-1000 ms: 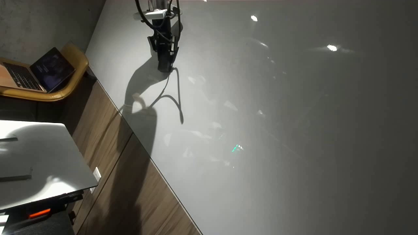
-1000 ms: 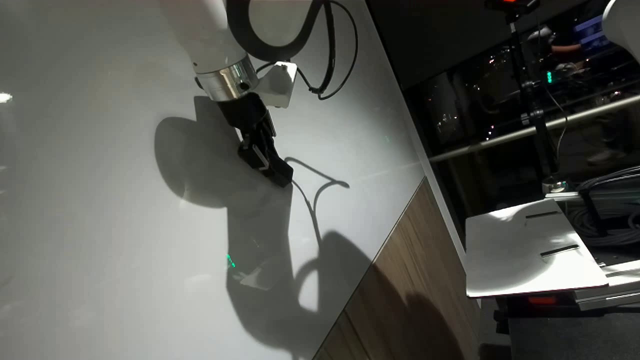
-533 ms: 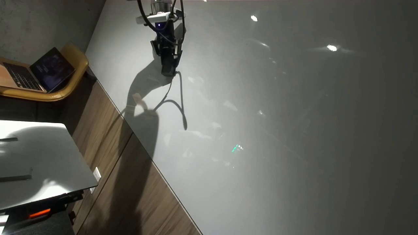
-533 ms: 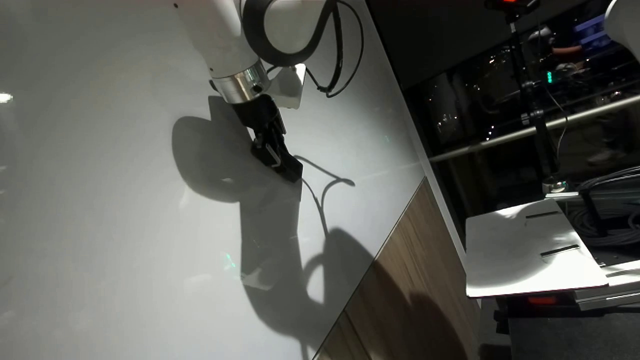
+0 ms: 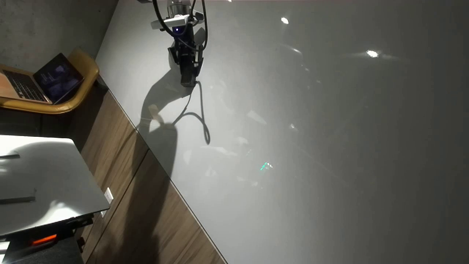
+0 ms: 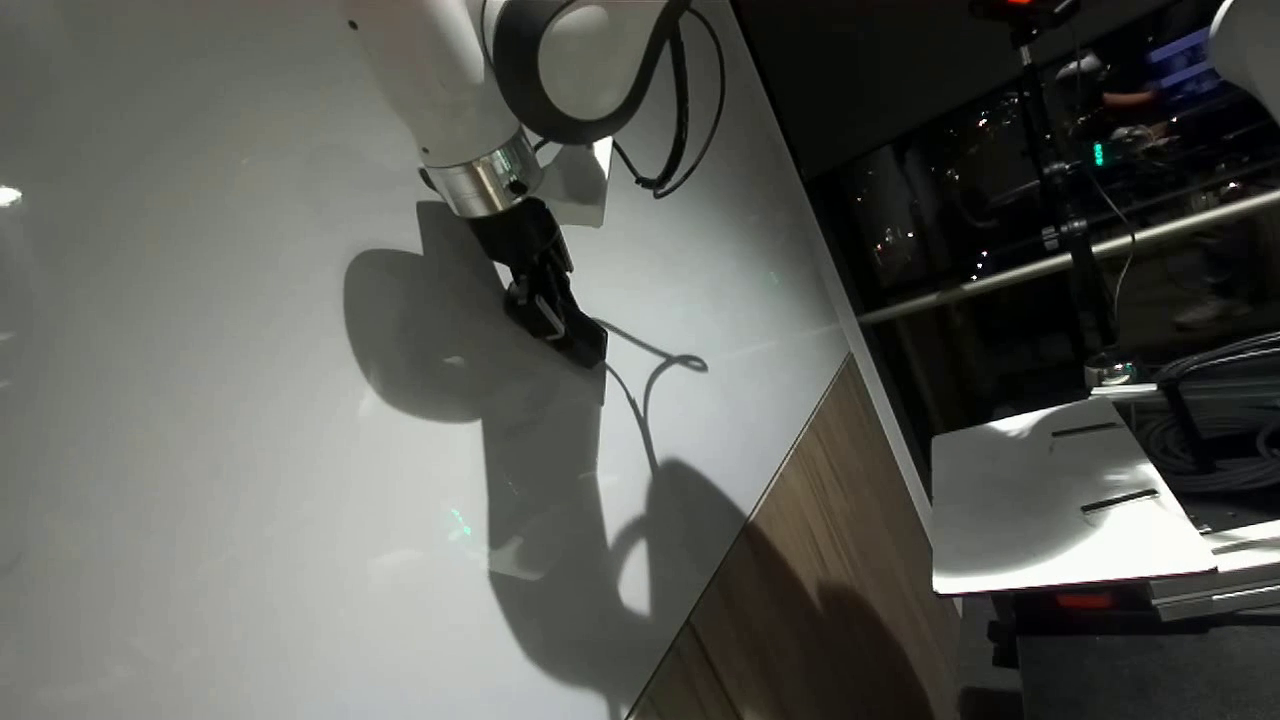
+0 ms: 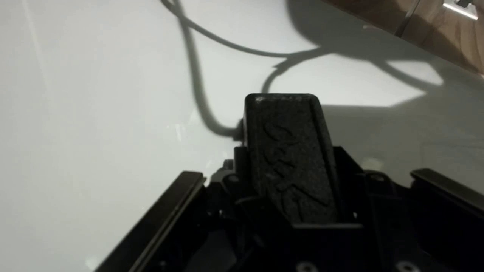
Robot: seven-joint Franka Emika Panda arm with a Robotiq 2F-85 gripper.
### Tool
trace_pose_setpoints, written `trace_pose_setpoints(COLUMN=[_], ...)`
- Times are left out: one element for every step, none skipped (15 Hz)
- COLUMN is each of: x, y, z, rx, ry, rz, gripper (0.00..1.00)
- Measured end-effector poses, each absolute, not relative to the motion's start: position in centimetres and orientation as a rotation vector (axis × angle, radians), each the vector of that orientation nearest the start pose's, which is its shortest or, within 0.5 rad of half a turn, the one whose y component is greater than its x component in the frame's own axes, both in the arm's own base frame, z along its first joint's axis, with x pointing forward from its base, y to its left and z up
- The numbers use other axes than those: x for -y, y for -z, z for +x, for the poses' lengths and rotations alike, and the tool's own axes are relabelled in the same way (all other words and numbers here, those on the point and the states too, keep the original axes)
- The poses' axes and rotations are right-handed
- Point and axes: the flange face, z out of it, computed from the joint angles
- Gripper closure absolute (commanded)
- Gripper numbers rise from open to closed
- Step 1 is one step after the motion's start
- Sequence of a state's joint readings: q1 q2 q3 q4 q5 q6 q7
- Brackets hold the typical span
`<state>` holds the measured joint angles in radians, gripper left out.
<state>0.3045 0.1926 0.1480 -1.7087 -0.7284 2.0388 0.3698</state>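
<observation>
A black block [image 7: 287,136] with a rough face and engraved marks is clamped between the fingers of my gripper [image 7: 292,166]. Both fingers press on its sides, and its free end sticks out past them. In both exterior views the gripper [image 5: 188,60] [image 6: 545,300] slants down over a broad, glossy pale surface [image 5: 311,146]. Whether the far end of the block [image 5: 188,77] [image 6: 578,338] is in contact with the surface cannot be made out.
A thick black hose [image 6: 575,130] loops beside the arm. Along one side of the pale surface runs a wood-grain panel [image 5: 106,121]. Beyond it are a pale flat board [image 5: 47,176] and a tan chair [image 5: 86,69] bearing an open laptop [image 5: 58,79]. The arm's shadow darkens part of the surface.
Over the first half second the gripper and block shifted slightly, downward in an exterior view and rightward in an exterior view. Since then they have hardly moved. The grip looks the same.
</observation>
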Motion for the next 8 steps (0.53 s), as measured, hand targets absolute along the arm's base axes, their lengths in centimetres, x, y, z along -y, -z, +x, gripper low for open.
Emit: trace_pose_setpoints(x=[-24.6, -25.4, -26.1, -26.9, -27.7, -28.4, -28.9, -29.4], y=[-49.9, -49.7, -49.5, -49.3, -49.1, -48.9, -48.8, -48.8], z=[59.1, 59.1, 59.0, 59.0, 59.0, 59.0, 58.9, 58.9], rx=[-0.483, -0.494, -0.505, -0.517, -0.527, -0.536, -0.543, -0.549], ry=[-0.513, -0.518, -0.522, -0.525, -0.527, -0.529, -0.530, -0.530], rz=[2.512, 2.509, 2.509, 2.511, 2.512, 2.513, 2.513, 2.513], gripper=[0.70, 0.70, 0.70, 0.70, 0.70, 0.70, 0.70, 0.70])
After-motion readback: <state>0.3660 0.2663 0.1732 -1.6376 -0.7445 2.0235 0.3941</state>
